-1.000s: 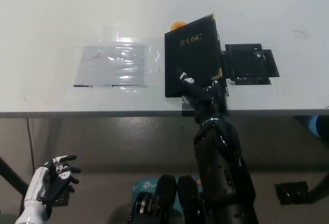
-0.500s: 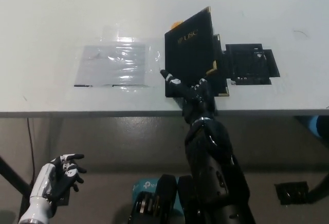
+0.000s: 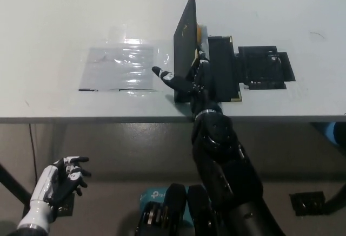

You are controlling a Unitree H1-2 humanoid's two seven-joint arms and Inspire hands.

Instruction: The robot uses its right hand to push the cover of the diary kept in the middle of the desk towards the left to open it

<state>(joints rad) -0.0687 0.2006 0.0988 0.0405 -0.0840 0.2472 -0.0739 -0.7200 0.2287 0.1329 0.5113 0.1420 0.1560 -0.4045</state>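
While the cover (image 3: 184,46) stands near upright mid-desk, the right hand (image 3: 190,82), fingers spread and grasping nothing, braces beneath to tip it leftward; left hand (image 3: 65,177) rests empty below the desk's front edge.

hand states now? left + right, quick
Left hand: mostly closed, holding nothing, resting low, below the desk edge.
Right hand: open, fingers spread against the diary cover, which stands near upright; pushing, not gripping.

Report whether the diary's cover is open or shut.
Partly open: the cover stands almost upright on edge, the right hand against it, not yet laid flat to the left.
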